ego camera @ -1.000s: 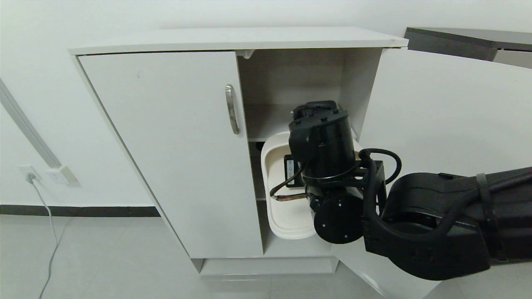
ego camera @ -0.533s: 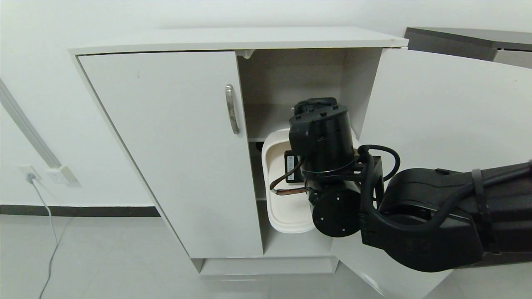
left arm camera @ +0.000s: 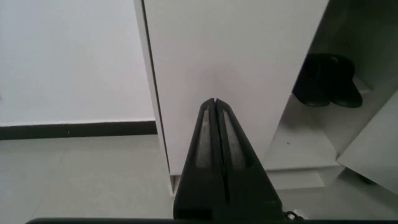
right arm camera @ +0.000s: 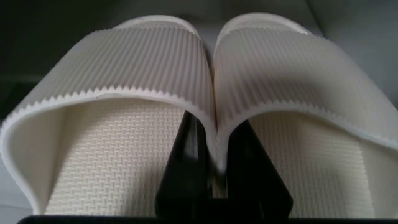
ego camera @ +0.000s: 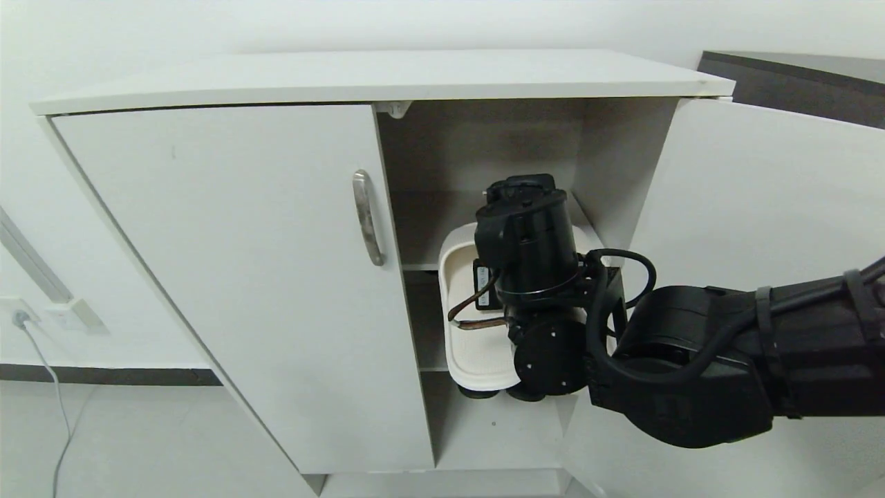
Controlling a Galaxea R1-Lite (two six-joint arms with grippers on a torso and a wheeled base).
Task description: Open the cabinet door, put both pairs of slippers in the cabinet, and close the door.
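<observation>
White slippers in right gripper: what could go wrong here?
1. The right gripper pinches only the touching inner edges of the white slippers; one could slip free.
2. In the head view they overlap the shelf edge, so they might catch on it.
3. The right arm is close to the open door and could bump it.

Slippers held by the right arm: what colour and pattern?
Cream slippers, ribbed on top; clearest in the right wrist view.

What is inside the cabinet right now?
A black pair of slippers sits low in the open right side. The right pincer holds the white slippers at that opening, above them. The closed left door covers whatever is in the left half.
</observation>
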